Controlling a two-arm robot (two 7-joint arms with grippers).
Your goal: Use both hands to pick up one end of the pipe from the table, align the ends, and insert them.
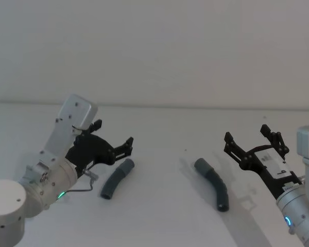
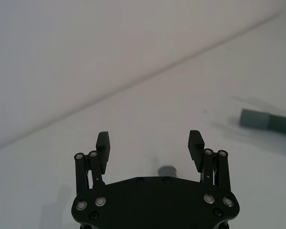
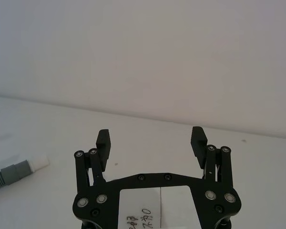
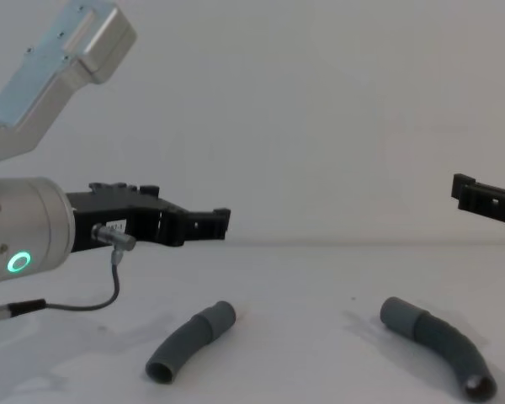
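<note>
Grey ribbed hose, rubbery look. Head view: left hose piece [image 1: 117, 178] flat on table [image 1: 159, 128]; right hose piece [image 1: 212, 182] well apart to its right; left gripper [image 1: 113, 135] close over it, spread wide, empty; right gripper [image 1: 247, 135] farther right again, also spread. Left wrist view: jaws apart, nothing between. Right wrist view: same; white-tipped cuff [image 3: 19, 170] on table. Chest view: left gripper above left hose piece, not touching. Likely light, bendy; grip ribbed body beside cuff.

A plain pale grey wall [image 1: 154, 46] stands in the background, its lower edge running straight across.
</note>
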